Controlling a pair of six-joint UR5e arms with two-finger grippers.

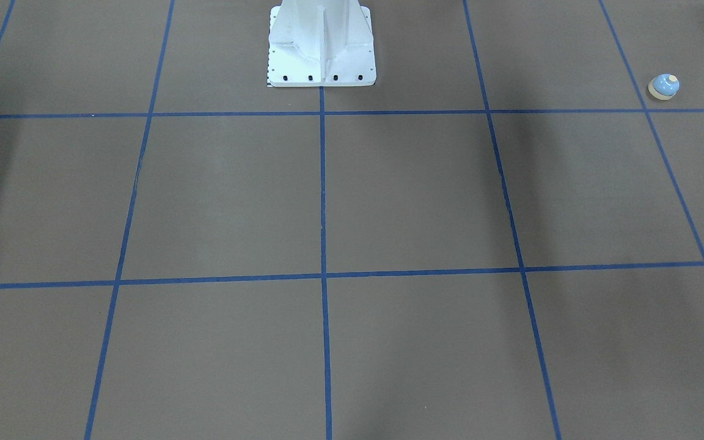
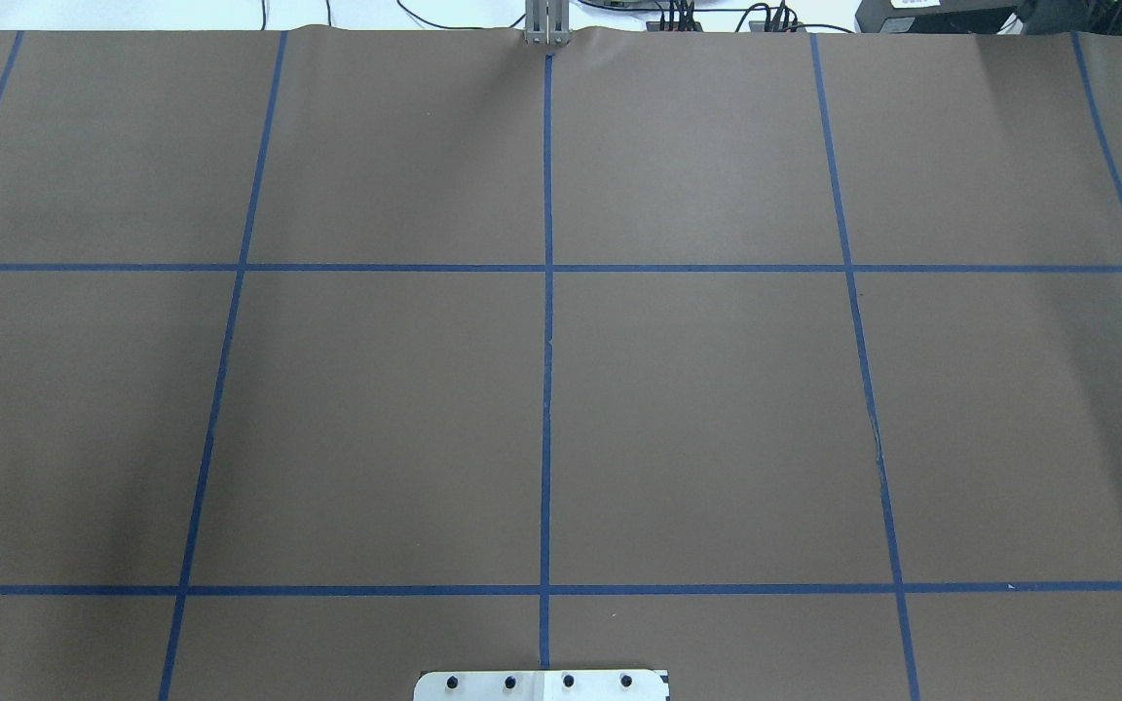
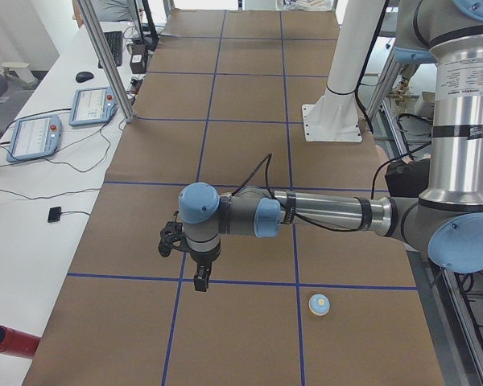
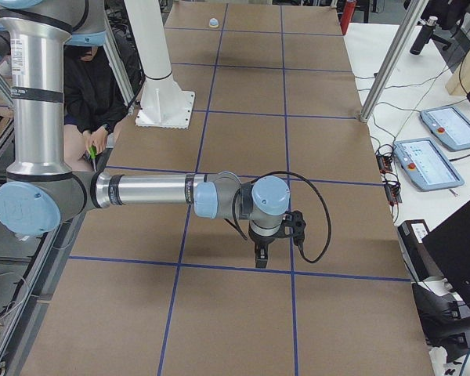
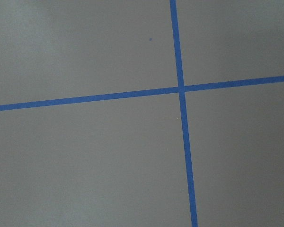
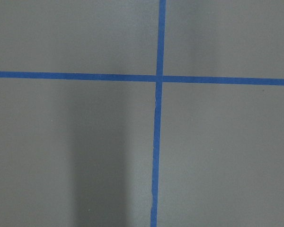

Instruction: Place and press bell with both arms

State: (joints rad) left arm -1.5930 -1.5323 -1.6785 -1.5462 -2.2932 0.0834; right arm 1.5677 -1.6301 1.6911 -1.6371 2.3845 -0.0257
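The light-blue bell [image 1: 663, 86] with its cream button stands upright on the brown table cover at the robot's left end, near the robot's side; it also shows in the exterior left view [image 3: 319, 304] and, far off, in the exterior right view [image 4: 213, 23]. My left gripper [image 3: 200, 282] points down above a blue tape line, well apart from the bell. My right gripper [image 4: 260, 259] points down above a tape line at the other end. I cannot tell whether either is open or shut. Neither shows in the overhead, front or wrist views.
The white pedestal base [image 1: 321, 49] stands at the table's middle on the robot's side. Blue tape lines [image 2: 547, 389] grid the brown cover. Teach pendants [image 3: 32, 137] and a red cylinder [image 3: 8, 342] lie on the side bench. A seated person [image 4: 90, 94] is behind the robot.
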